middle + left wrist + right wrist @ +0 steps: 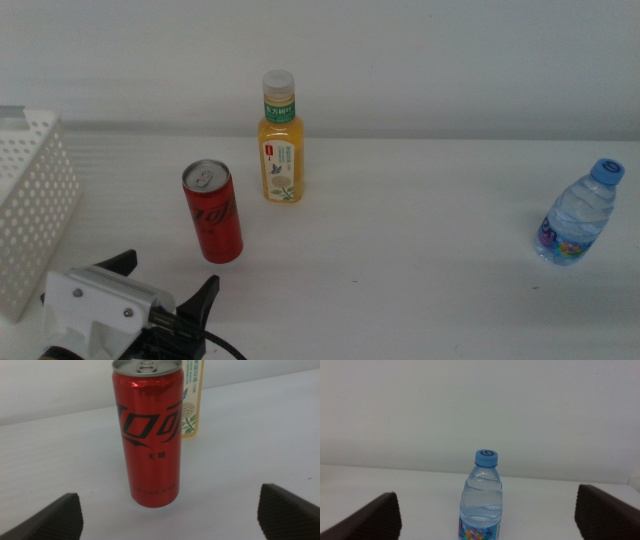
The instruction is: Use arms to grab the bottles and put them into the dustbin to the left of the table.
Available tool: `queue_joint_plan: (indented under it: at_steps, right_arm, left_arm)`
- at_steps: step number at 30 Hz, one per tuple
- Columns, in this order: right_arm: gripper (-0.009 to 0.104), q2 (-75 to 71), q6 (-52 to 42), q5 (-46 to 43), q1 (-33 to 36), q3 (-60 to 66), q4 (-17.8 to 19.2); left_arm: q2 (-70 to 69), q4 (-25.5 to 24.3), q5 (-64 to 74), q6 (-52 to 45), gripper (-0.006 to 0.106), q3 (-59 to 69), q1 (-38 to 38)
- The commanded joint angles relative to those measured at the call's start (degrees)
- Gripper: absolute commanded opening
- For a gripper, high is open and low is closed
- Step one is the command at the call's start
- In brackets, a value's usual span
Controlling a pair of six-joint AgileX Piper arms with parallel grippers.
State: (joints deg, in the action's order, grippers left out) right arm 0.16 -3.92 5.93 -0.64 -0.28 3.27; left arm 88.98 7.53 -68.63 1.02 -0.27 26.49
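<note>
A slim red can [213, 212] stands upright on the white table [420, 210], left of centre. My left gripper [165, 278] is open just in front of it. In the left wrist view the can [148, 435] stands ahead between the spread jaws of the left gripper [170, 491], untouched. Behind the can is the orange juice bottle [281, 140], with its label [192, 400] peeking past the can. The blue-capped water bottle [579, 215] stands at the far right. My right gripper [486, 492] is open, with the water bottle [482, 500] ahead of its jaws and a gap between them.
The white perforated dustbin [30, 210] stands at the table's left edge, close beside my left gripper. A white wall rises behind the table. Bare tabletop lies between the can and the water bottle.
</note>
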Motion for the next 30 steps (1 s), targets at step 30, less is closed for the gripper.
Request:
queue_joint_plan:
  at_steps: [30]
  right_arm:
    - [0.093,-2.20,-0.10,-0.71,-0.40,2.43,0.34]
  left_arm:
    - [17.10,2.21,-3.06,2.45,0.094,-15.67,0.41]
